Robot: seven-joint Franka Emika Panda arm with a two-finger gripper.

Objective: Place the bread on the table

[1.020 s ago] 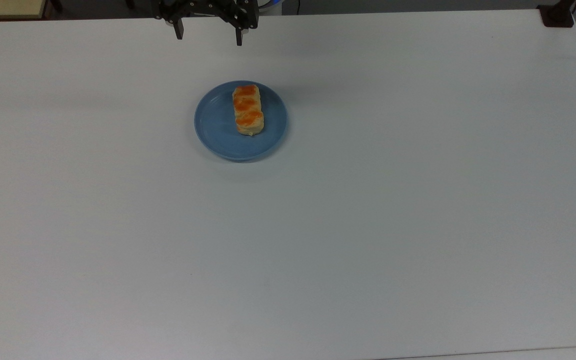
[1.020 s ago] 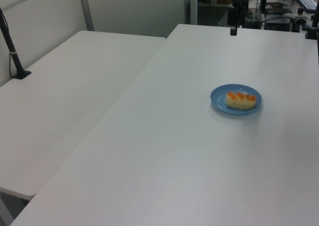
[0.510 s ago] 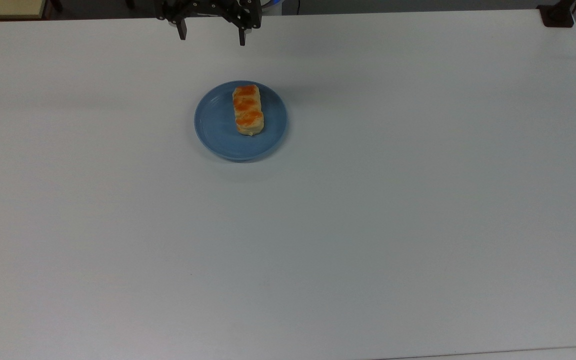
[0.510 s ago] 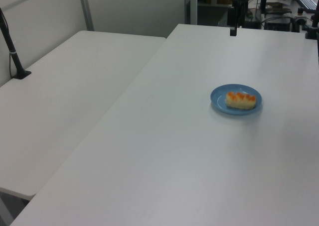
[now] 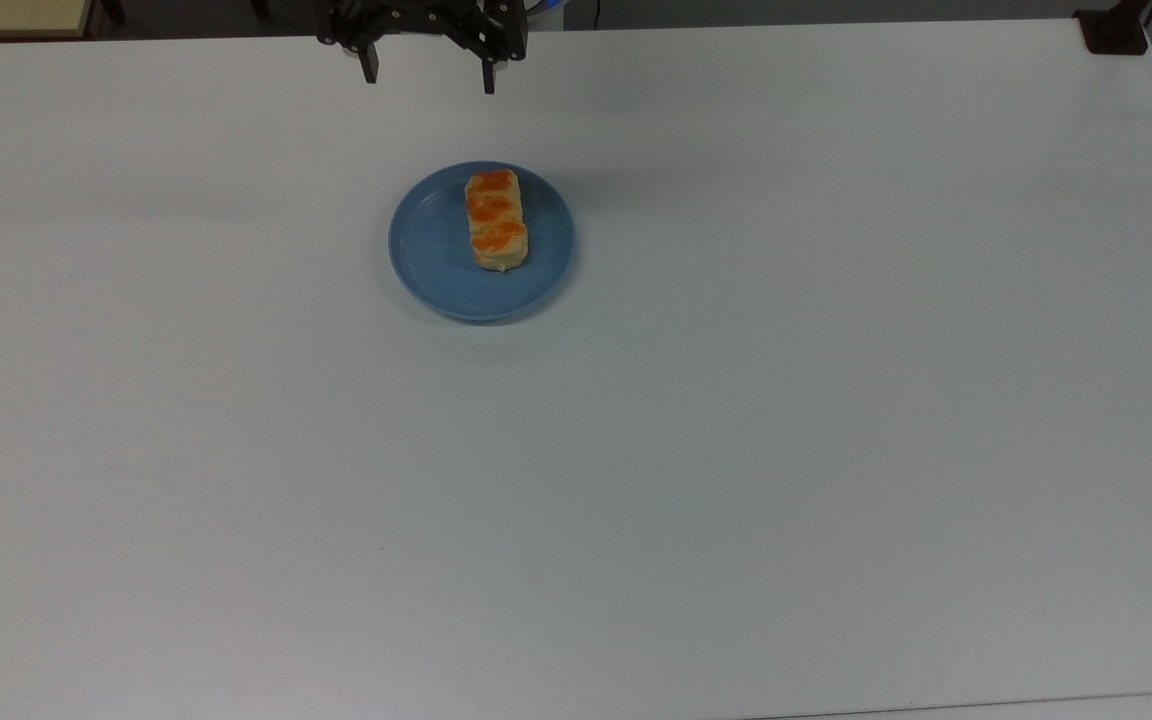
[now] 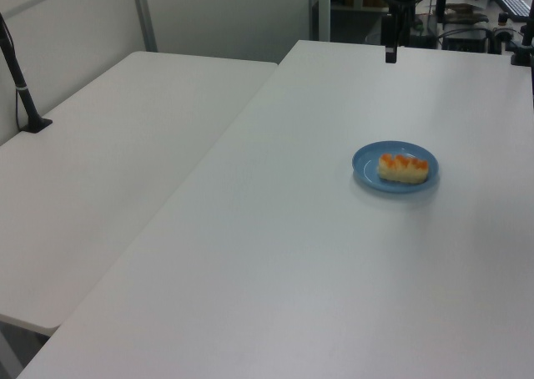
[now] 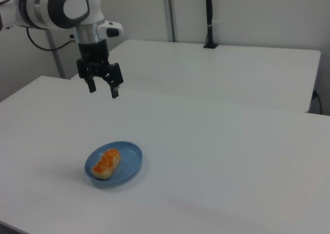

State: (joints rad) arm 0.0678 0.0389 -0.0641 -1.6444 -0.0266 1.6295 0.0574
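Note:
The bread (image 5: 495,219) is a pale-yellow loaf with three orange-brown bumps, lying on a round blue plate (image 5: 436,255) on the white table (image 5: 736,450). It also shows on the plate (image 6: 367,162) in the left view as the bread (image 6: 404,168), and in the right view as the bread (image 7: 106,163) on the plate (image 7: 129,159). My gripper (image 5: 427,80) hangs open and empty above the table near the top view's upper edge, well apart from the plate. The gripper (image 7: 103,89) stands high over the table in the right view, and the gripper (image 6: 390,55) sits far back in the left view.
A second white table (image 6: 108,170) adjoins on the left view's left, with a black post (image 6: 21,87) standing on it. A black mount (image 5: 1114,30) sits at the top view's upper right corner. Desk clutter (image 6: 501,3) lies beyond the far edge.
The gripper has shifted slightly to the top view's right and a little lower in the picture. The bread and plate have not moved.

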